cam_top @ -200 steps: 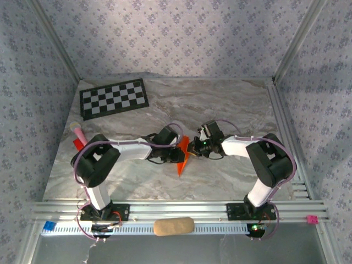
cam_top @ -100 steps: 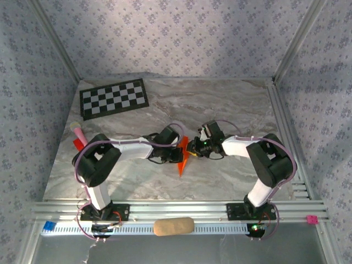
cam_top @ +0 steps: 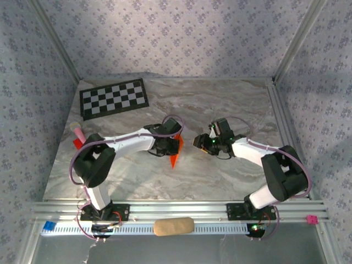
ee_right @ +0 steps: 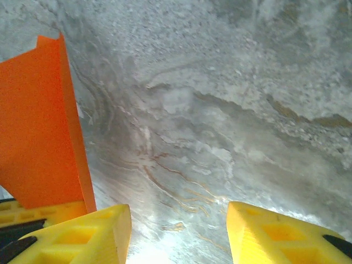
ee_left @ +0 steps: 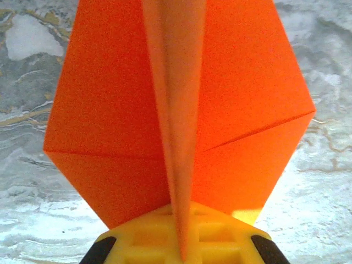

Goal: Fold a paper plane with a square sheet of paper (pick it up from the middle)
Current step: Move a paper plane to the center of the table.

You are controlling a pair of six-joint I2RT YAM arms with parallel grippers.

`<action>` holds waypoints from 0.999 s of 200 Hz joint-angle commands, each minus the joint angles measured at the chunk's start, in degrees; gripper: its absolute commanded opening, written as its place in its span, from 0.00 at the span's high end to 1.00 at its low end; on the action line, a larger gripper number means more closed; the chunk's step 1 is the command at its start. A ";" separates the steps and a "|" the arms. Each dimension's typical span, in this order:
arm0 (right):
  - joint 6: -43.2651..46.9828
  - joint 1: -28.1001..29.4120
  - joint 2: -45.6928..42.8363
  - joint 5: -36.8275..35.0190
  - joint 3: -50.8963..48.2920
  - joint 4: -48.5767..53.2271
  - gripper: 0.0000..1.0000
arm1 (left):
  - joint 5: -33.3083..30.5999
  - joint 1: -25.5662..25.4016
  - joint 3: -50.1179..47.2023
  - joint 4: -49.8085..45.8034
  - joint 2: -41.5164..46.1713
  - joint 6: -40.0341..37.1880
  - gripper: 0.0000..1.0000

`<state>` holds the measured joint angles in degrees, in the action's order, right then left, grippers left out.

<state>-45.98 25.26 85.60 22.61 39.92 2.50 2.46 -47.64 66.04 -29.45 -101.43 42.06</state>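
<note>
Over the middle of the desk, the left gripper has its jaws pinching the paper plane at its centre crease, while the right gripper waits alongside with jaws spread and empty; the plane looks light, flimsy and easily crumpled, so it is probably best held on that stiffer fold.

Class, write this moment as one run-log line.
left gripper: shut on orange paper plane | right gripper: open, empty, beside it

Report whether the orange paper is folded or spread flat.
Folded: the orange paper shows a raised centre ridge and diagonal creases, pinched in the left tool.
</note>
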 commanded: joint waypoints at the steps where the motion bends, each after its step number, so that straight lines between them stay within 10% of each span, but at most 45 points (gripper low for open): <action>1: 0.82 -0.08 -0.52 -1.25 -0.48 2.13 0.50 | -1.86 0.10 1.96 -5.43 -2.52 -0.19 0.97; 200: 1.36 0.12 1.37 -0.90 -0.35 2.76 0.50 | -4.00 -1.31 4.09 -6.03 -7.88 0.98 0.87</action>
<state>-45.60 25.26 86.19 22.24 39.77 3.40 0.27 -48.05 68.99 -33.45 -107.44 42.11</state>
